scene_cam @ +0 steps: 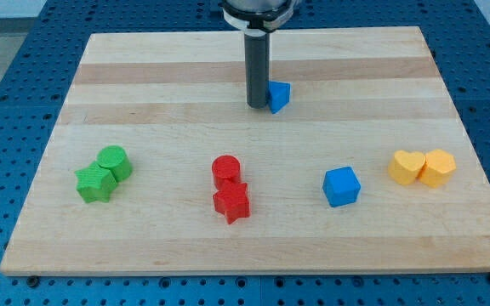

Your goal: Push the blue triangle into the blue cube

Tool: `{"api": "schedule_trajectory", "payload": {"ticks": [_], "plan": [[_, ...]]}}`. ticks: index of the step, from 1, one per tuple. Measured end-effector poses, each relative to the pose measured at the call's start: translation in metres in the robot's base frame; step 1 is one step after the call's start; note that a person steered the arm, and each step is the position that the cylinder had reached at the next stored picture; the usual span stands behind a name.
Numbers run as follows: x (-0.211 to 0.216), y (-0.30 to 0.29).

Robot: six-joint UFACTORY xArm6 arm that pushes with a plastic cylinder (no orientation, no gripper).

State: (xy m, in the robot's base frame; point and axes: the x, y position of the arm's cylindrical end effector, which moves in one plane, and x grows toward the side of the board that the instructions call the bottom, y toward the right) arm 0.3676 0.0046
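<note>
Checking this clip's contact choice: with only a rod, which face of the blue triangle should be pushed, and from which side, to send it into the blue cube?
Push the blue triangle on its upper-left face, coming from the view's top left, since the blue cube lies toward the bottom right. My tip now sits against the triangle's left side, so it likely needs to shift slightly upward first.

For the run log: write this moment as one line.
my tip: touching small blue triangle block from view's left | blue cube block: apart, lower right | contact between blues: not yet
</note>
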Motion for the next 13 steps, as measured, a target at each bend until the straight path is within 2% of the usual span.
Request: {"api": "schedule_trajectory", "payload": {"ticks": [2, 3, 4, 5, 7, 8, 11, 12, 13], "plan": [[0.000, 0.036], [0.000, 0.018], [-0.024, -0.009], [-0.060, 0.030], [-0.059, 0.071], [-0.057, 0.071], [0.076, 0.098], [0.092, 0.106], [0.016, 0.099]]}}
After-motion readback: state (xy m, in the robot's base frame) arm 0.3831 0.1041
